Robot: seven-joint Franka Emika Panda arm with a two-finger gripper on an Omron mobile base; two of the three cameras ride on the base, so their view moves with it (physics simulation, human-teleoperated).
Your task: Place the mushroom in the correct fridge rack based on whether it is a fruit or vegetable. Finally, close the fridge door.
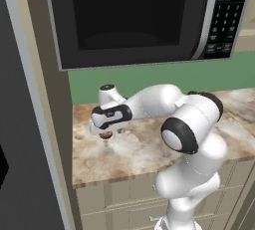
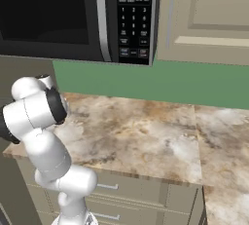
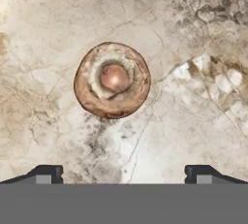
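The two-finger gripper (image 3: 124, 173) points straight down with its dark fingertips (image 3: 46, 173) spread wide, holding nothing. Directly beneath lies the small round brown mushroom (image 3: 112, 80), cap down and pale stem stub up, on the mottled beige marble counter (image 3: 193, 121), near its left end beside the tall dark fridge side (image 1: 25, 124). The mushroom looks light, soft and easily bruised; a gentle pinch across the cap's rim seems best. Bare counter surrounds it, but the black microwave (image 1: 134, 15) overhead limits lifting room, and the counter's front edge lies close.
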